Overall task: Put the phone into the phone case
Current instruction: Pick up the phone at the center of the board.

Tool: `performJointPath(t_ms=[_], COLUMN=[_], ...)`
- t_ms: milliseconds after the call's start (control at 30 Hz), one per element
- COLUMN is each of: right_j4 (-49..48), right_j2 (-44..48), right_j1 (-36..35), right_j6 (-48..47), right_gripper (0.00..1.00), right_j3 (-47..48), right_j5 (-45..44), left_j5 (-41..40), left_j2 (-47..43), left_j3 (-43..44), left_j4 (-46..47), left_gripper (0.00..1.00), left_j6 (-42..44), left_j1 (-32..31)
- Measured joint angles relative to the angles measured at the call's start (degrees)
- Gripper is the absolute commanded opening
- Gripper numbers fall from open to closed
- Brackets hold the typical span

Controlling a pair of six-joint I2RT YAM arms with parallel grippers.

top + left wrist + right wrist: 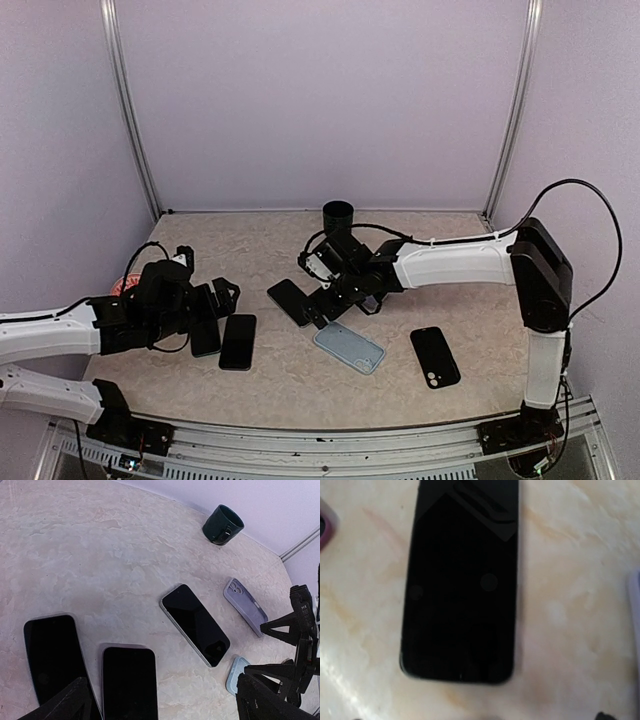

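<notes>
1. Top external view, nearest my bases: my left gripper (218, 305) hovers with its jaws spread wide and empty over a pair of dark phones (238, 341).
2. A little further in, the light blue phone case (349, 347) lies flat on the table.
3. Just beyond the case's left end lies the phone (290, 302), screen up. My right gripper (322, 308) hangs over it, jaws fully apart and holding nothing.
4. I should drop low and close evenly across the long edges so the thin body does not skid. I'd then seat one corner in the case first.
5. My right arm reaches in from the right edge, elbow high and wrist tipped down. The left arm lies low along the left side.
6. Farthest back stands a dark cup (338, 215), well apart.
</notes>
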State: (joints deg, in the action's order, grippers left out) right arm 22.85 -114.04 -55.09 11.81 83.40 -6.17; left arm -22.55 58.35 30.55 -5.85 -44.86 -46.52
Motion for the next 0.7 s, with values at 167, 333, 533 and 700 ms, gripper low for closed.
performJointPath(t_ms=[167,333,533,700], right_j4=[0.0,0.5,1.5,2.5], right_j2=[-3.4,-6.3,-9.0,-10.8], right_j1=[-0.3,-0.7,-0.9,-0.9], right_j6=[0.6,1.3,1.6,1.9], right_gripper=[0.99,0.99,0.99,0.99], right_j3=[2.8,5.7,9.7,11.7], right_j5=[1.0,1.4,1.4,1.2], left_j5=[-0.2,-0.2,-0.5,-0.5], left_j2=[-1.0,-1.5,-1.5,-1.5], left_j3=[-0.9,-1.0,-1.0,-1.0], left_j4=[0.2,0.3,0.3,0.3], left_gripper=[0.99,0.99,0.99,0.99], left_j6=[-0.2,-0.4,-0.4,-0.6], left_j1=[-0.1,-0.1,-0.1,-0.1])
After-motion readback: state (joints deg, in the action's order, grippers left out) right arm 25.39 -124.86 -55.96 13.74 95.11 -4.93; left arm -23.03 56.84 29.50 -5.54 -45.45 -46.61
